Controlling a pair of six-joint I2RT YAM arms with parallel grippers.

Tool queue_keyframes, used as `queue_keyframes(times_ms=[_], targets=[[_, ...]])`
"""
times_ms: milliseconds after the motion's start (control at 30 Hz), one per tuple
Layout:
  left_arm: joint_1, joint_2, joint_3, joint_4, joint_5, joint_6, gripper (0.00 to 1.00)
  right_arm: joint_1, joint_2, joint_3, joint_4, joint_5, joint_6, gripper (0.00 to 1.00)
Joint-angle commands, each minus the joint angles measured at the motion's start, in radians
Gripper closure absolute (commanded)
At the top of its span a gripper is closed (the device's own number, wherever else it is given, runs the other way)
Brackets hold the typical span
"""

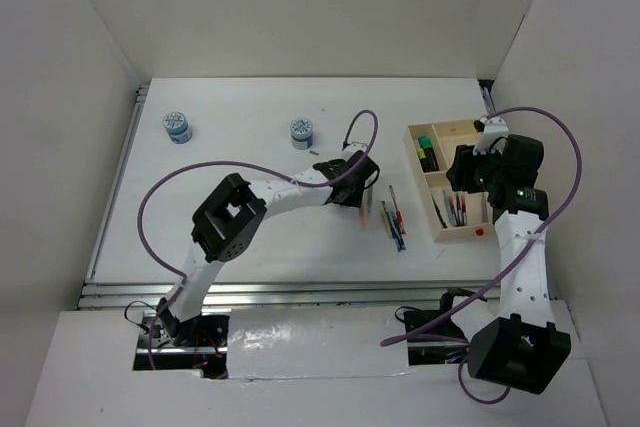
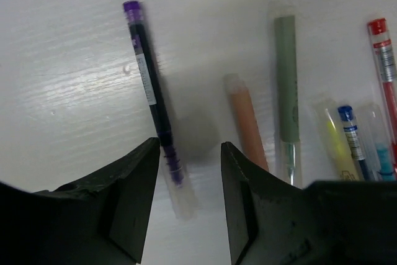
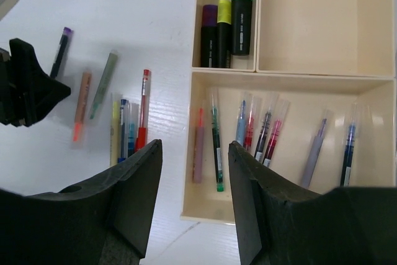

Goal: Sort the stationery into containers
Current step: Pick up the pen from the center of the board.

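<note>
Top view. My left gripper (image 1: 362,179) is out at mid-table, at the left end of the row of loose pens (image 1: 393,217). My right gripper (image 1: 470,172) hangs over the tray (image 1: 412,152), well off to the right. The left arm is plainly the nearer to the loose row. I cannot pick out the purple pen here; the wrist hides it.

Left wrist view. Left gripper spread, nothing between the fingers but table and pen. The purple pen (image 2: 152,97) lies flat directly below and ahead of me. Its long axis runs away from me, leaning a little left: purple cap at the far end, clear end near me, passing into the gap close beside my left finger (image 2: 133,197). The fingers stand across that axis, which suits a straight descent. The orange pen (image 2: 245,122) lies just beside my right finger, roughly parallel; I judge it the likeliest to be nudged.

Right wrist view. Right gripper (image 3: 192,184) spread and empty above the tray's pen compartment. The purple pen lies far left on the table, outermost of the row, cap pointing away, beside the left gripper.
</note>
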Motion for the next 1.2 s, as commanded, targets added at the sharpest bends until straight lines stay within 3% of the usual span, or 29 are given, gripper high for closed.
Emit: queue_keyframes(times_ms=[0,333,600,733,833,900,967,1033,1067,1133,1167], targets=[[-0.022,-0.049,-0.006,0.024,-0.006,-0.022,0.44,-0.009,-0.008,0.02,0.003,-0.017,-0.009,0.46],[-0.018,-0.047,-0.042,0.013,-0.006,-0.065,0.46,-0.026,-0.018,0.017,-0.005,-0.027,-0.024,0.46],[0.031,-0.087,-0.173,0.041,0.014,-0.079,0.56,-0.027,-0.015,0.031,-0.007,-0.052,-0.018,0.46],[0.051,-0.096,-0.194,0.051,0.06,-0.036,0.71,-0.024,-0.015,0.045,-0.011,-0.073,-0.02,0.46],[0.082,-0.162,-0.226,0.053,0.131,0.004,0.87,-0.006,-0.037,0.047,-0.014,-0.113,-0.075,0.46],[0.106,-0.219,-0.257,0.071,0.178,0.03,0.93,0.026,-0.067,0.044,-0.027,-0.156,-0.113,0.46],[0.16,-0.322,-0.314,0.136,0.337,0.064,1.0,0.078,-0.097,0.036,-0.037,-0.184,-0.19,0.37],[0.242,-0.429,-0.367,0.183,0.518,0.081,1.0,0.13,-0.122,0.03,-0.056,-0.222,-0.282,0.12],[0.267,-0.463,-0.38,0.227,0.725,0.079,1.0,0.194,-0.149,0.025,-0.065,-0.233,-0.319,0.12],[0.321,-0.532,-0.406,0.269,0.918,0.049,1.0,0.264,-0.195,0.016,-0.086,-0.263,-0.424,0.14],[0.327,-0.55,-0.412,0.275,1.079,0.017,1.0,0.351,-0.212,-0.001,-0.085,-0.267,-0.455,0.15]])
